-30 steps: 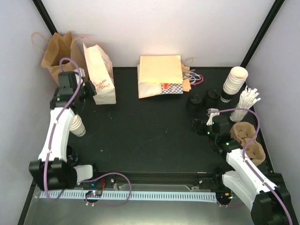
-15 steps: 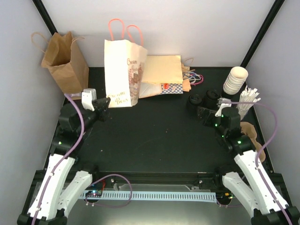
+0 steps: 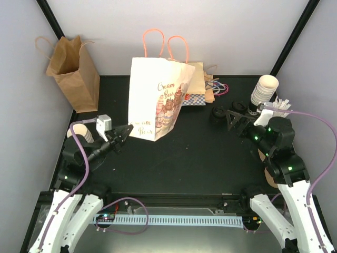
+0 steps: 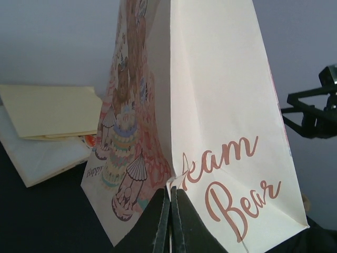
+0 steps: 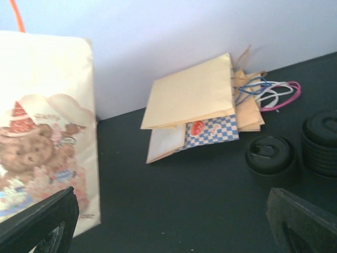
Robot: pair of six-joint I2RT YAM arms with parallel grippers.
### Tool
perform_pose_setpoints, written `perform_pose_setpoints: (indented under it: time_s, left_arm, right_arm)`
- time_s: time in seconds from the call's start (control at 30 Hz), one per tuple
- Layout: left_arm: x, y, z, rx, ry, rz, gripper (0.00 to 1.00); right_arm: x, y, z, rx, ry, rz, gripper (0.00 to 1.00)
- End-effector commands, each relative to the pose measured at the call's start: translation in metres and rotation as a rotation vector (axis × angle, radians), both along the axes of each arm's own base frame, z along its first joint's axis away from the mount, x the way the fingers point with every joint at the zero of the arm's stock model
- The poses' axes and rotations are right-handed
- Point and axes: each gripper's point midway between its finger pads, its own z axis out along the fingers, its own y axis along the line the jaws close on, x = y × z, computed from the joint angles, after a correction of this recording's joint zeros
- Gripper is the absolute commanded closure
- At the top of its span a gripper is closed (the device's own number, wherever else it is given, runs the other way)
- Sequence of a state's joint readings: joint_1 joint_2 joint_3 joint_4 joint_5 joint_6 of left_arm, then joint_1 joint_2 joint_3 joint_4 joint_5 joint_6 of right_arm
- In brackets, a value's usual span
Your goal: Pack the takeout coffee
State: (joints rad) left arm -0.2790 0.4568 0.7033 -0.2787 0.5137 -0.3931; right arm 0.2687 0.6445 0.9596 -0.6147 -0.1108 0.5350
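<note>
A white "Cream Bear" paper bag [image 3: 158, 100] with orange handles is held up in the air above the middle of the black table. My left gripper [image 3: 124, 135] is shut on a fold at the bag's lower left corner; in the left wrist view its jaws [image 4: 170, 192] pinch the paper of the bag [image 4: 221, 105] at the bottom seam. My right gripper [image 3: 234, 120] hovers open to the right of the bag, near the black lids, with nothing between its fingers [image 5: 39, 221]. The bag's side [image 5: 42, 132] fills the left of the right wrist view. The takeout coffee is out of view.
A brown bag [image 3: 73, 74] stands at the back left. Flat bags [image 3: 192, 87] lie behind the white one. Loose black lids [image 5: 269, 154] and a lid stack [image 5: 321, 142] sit at the right, beside stacked cream cups [image 3: 263, 89]. A stack of cream cups [image 3: 80, 132] stands by my left arm.
My left arm has drawn the white bag from the back left to the table's middle, where it is now held in the air. My right gripper moved mostly straight up.
</note>
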Motion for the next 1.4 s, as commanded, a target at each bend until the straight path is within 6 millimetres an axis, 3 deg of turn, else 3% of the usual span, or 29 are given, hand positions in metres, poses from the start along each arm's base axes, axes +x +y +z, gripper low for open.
perform_pose_setpoints:
  time_s: [0.0, 0.23, 0.47, 0.83, 1.13, 1.37]
  left_arm:
    - [-0.016, -0.01, 0.002, -0.025, -0.035, -0.087, 0.98]
    - [-0.012, -0.017, -0.022, -0.047, -0.022, -0.122, 0.98]
    - [-0.001, -0.02, -0.051, -0.071, -0.01, -0.098, 0.98]
    - [-0.011, -0.026, -0.081, -0.055, -0.113, -0.102, 0.98]
    - [-0.025, -0.052, -0.102, 0.063, -0.245, -0.187, 0.98]
    - [-0.031, -0.062, -0.129, 0.108, -0.303, -0.198, 0.98]
  right_arm:
    - [-0.013, 0.017, 0.022, -0.007, -0.001, 0.124, 0.0]
    - [-0.018, 0.02, 0.045, 0.008, 0.007, 0.146, 0.0]
    - [-0.017, 0.015, 0.055, -0.027, 0.018, 0.119, 0.0]
    - [-0.003, 0.006, 0.035, -0.057, 0.178, 0.04, 0.0]
    - [0.003, 0.0, 0.038, -0.023, 0.282, -0.032, 0.0]
    - [0.01, 0.011, 0.02, 0.038, 0.494, -0.05, 0.13]
